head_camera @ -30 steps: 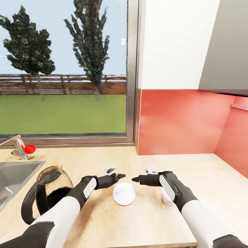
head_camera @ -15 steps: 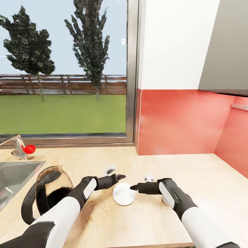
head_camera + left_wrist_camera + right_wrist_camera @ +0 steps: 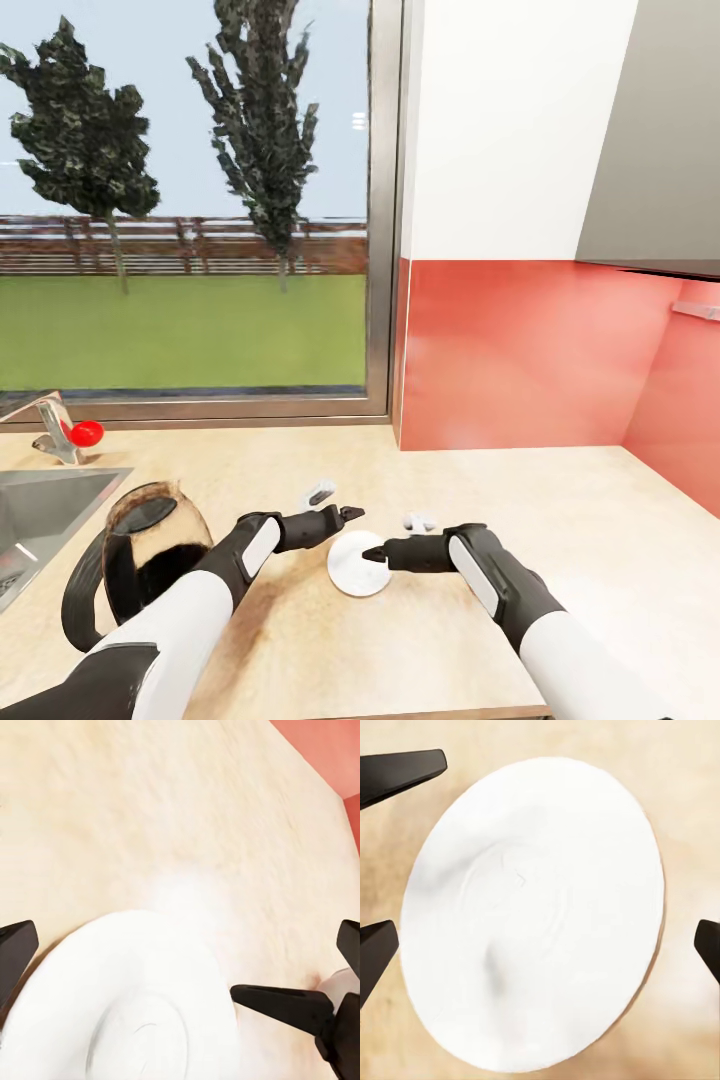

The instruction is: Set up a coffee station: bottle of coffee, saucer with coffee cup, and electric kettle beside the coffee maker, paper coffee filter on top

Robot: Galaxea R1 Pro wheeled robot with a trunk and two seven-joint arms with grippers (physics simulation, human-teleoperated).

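Note:
A small white saucer (image 3: 352, 568) lies flat on the light wood-grain kitchen countertop (image 3: 560, 500). My right gripper (image 3: 395, 537) is open at the saucer's right edge, and in the right wrist view the saucer (image 3: 536, 915) sits between its fingers. My left gripper (image 3: 335, 503) hangs open just behind the saucer's left side, with the saucer (image 3: 127, 1005) close below it. The electric kettle (image 3: 140, 560), rounded glass with a black lid and handle, stands by my left forearm. A white rounded bit (image 3: 336, 984) peeks from behind the right gripper's finger; I cannot tell if it is the coffee cup.
A steel sink (image 3: 40, 510) and a faucet (image 3: 50, 425) with a red knob are at the left. A window runs along the back, with a red backsplash (image 3: 530, 350) in the right corner. A grey cabinet (image 3: 650, 130) hangs at the upper right. The counter's front edge is near.
My right gripper has slid left, from beside the saucer to over its right edge. The left arm, the saucer and the kettle have stayed put.

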